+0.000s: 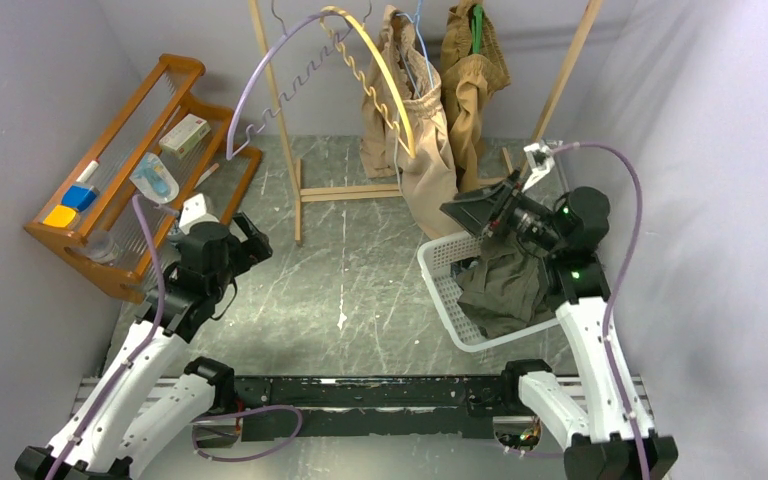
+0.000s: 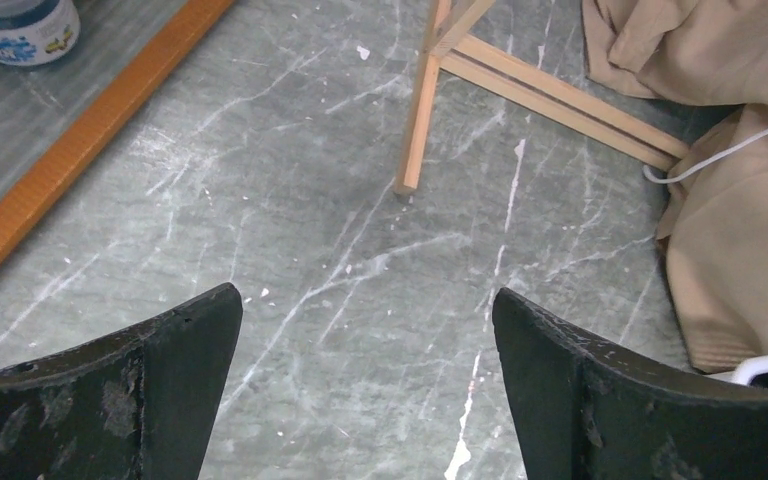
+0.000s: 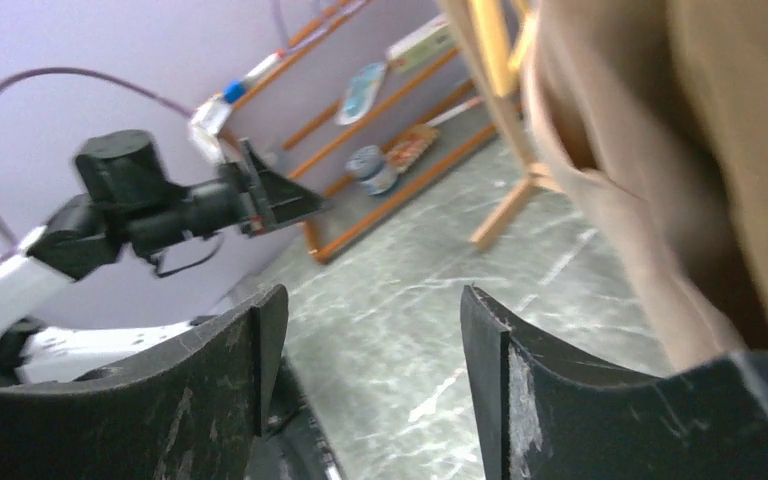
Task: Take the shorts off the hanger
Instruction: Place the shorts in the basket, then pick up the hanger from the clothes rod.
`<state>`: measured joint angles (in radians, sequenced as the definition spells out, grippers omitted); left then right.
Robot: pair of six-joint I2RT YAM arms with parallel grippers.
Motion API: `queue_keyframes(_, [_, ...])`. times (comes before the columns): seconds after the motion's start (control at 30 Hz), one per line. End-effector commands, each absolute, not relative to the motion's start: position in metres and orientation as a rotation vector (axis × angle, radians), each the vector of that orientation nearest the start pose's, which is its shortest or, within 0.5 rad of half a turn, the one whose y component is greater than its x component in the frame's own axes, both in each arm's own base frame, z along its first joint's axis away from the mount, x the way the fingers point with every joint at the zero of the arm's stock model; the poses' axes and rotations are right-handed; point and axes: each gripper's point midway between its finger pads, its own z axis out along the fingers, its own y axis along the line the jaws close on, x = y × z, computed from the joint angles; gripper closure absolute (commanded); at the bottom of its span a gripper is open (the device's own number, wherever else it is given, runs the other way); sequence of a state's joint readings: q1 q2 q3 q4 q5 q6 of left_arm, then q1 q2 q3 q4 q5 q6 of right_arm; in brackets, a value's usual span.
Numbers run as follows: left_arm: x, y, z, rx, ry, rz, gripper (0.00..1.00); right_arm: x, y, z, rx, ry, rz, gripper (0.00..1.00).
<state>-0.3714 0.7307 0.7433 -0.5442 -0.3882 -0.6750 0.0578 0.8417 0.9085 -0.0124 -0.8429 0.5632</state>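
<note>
Light beige shorts [image 1: 405, 120] hang on a blue hanger [image 1: 417, 35] from the wooden rack [image 1: 285, 110], their hem reaching the table. Tan-brown shorts [image 1: 475, 75] hang beside them on a green hanger [image 1: 477, 28]. Olive green shorts [image 1: 505, 285] lie in the white basket [image 1: 440, 270]. The navy shorts are partly in view beside them. My right gripper [image 1: 468, 213] is open and empty above the basket's far corner, close to the beige shorts [image 3: 660, 150]. My left gripper [image 1: 253, 245] is open and empty over the table at the left. The beige hem shows in the left wrist view [image 2: 730, 230].
An orange wooden shelf [image 1: 110, 160] with small items stands at the far left. The rack's foot bar [image 2: 560, 95] and leg [image 2: 420, 120] lie ahead of the left gripper [image 2: 365, 295]. Empty purple and yellow hangers hang on the rack. Cables arc overhead.
</note>
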Motion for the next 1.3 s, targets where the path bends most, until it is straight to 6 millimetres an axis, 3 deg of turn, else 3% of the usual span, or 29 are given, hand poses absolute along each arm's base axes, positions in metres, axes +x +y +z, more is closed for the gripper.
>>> queue_keyframes(0.0, [0.259,-0.066,0.203,-0.615,1.947,-0.364,0.00,0.234,0.197,0.391,-0.535,1.515,1.252,0.35])
queue_keyframes(0.03, [0.259,-0.069,0.203,-0.633,1.938,-0.396,0.00,0.241,0.202,0.398,-0.553,1.521,1.172,0.35])
queue_keyframes(0.07, [0.260,-0.071,0.202,-0.649,1.927,-0.419,0.01,0.248,0.204,0.389,-0.509,1.606,1.107,0.37])
queue_keyframes(0.17, [0.261,-0.072,0.193,-0.759,1.929,-0.447,0.01,0.256,0.219,0.386,-0.466,1.688,1.060,0.40])
queue_keyframes(0.33, [0.250,-0.076,0.165,-0.826,2.090,-0.391,0.00,0.263,0.206,0.367,-0.278,1.801,0.955,0.40])
queue_keyframes(0.4, [0.247,-0.080,0.162,-0.776,2.139,-0.386,0.00,0.261,0.196,0.363,-0.278,1.819,0.889,0.40])
queue_keyframes(0.53, [0.255,-0.083,0.184,-0.541,2.091,-0.388,0.00,0.262,0.162,0.358,-0.311,1.827,0.632,0.39])
queue_keyframes(0.67, [0.269,-0.074,0.217,-0.426,1.946,-0.344,0.00,0.277,0.139,0.384,-0.222,1.780,0.485,0.39])
queue_keyframes(0.83, [0.278,-0.073,0.229,-0.316,1.920,-0.279,0.00,0.287,0.151,0.394,-0.249,1.770,0.517,0.43])
queue_keyframes(0.97, [0.280,-0.078,0.235,-0.230,1.881,-0.298,0.00,0.298,0.145,0.413,-0.209,1.720,0.481,0.44])
queue_keyframes(1.07, [0.273,-0.082,0.237,-0.212,1.904,-0.321,0.00,0.310,0.143,0.414,-0.193,1.747,0.435,0.45])
queue_keyframes(1.27, [0.259,-0.050,0.224,-0.356,1.926,-0.182,0.04,0.320,0.165,0.418,-0.250,1.723,0.526,0.48])
